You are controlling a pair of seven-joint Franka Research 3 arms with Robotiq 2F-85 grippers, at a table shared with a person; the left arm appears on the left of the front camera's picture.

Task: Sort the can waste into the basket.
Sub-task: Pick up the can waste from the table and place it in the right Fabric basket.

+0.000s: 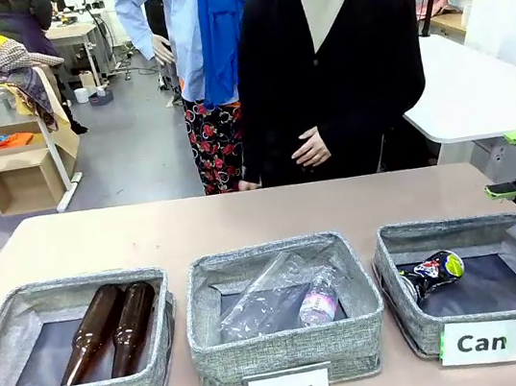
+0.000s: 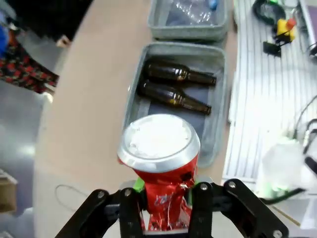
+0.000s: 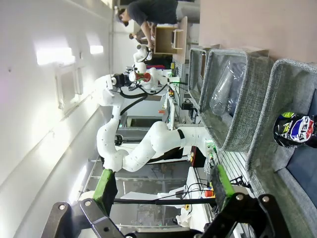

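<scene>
The red can (image 2: 159, 163) is clamped by its crushed waist in the left tool (image 2: 166, 206), above the "Bottle" basket (image 2: 218, 99) at 12 o'clock; released here, it would be mis-sorted. The right tool (image 3: 163, 191) is held apart, empty.

Even overhead room light, bright and soft, with faint shadows inside the baskets. The silver end of the red can (image 2: 159, 142) glares white in the left wrist view, whose corners smear. The right wrist view bends at its edges; a wall lamp (image 3: 54, 55) blooms.
</scene>
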